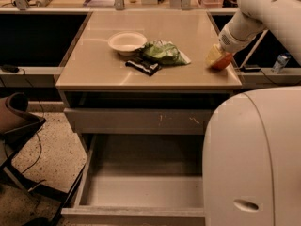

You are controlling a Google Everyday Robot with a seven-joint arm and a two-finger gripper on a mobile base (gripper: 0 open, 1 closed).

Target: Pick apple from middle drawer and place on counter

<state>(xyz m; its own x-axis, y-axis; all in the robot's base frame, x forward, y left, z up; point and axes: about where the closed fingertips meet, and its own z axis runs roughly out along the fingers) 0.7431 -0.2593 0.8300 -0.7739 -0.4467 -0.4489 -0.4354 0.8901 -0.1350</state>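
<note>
Landmark: white bowl [112, 40], toward the back left of the counter [188, 32].
Apple [224, 62]: well to the right of the bowl and a little nearer the front, close to the counter's right front corner. Looks set down on the top or nearly so; contact underneath can't be made out.
Gripper [219, 54]: far right of the bowl, coming down from the white arm onto the apple's upper left side, touching or just beside it.
Grip state: can't tell whether it is clamped on the apple or has let go.
Middle drawer [141, 192]: below and in front of the bowl, pulled out, nothing visible on the part of its floor that shows. The right part is hidden behind the robot's white body.
Neighbours: green bag [162, 53] just right of the bowl, dark packet [143, 66] just in front of the bag. Both well apart from the apple.
Weight, judged: light for this arm, but solid enough to roll.
Surface, judged: firm, smooth skin, likely slippery. Bruises under a hard squeeze but won't crush.
Hold, judged: across the widest part, from above, moderate pressure.
Risk, judged: round fruit on a glossy top near two edges. A nudge on release could send it off.
Stage, judged: placing is at or near its end.
</note>
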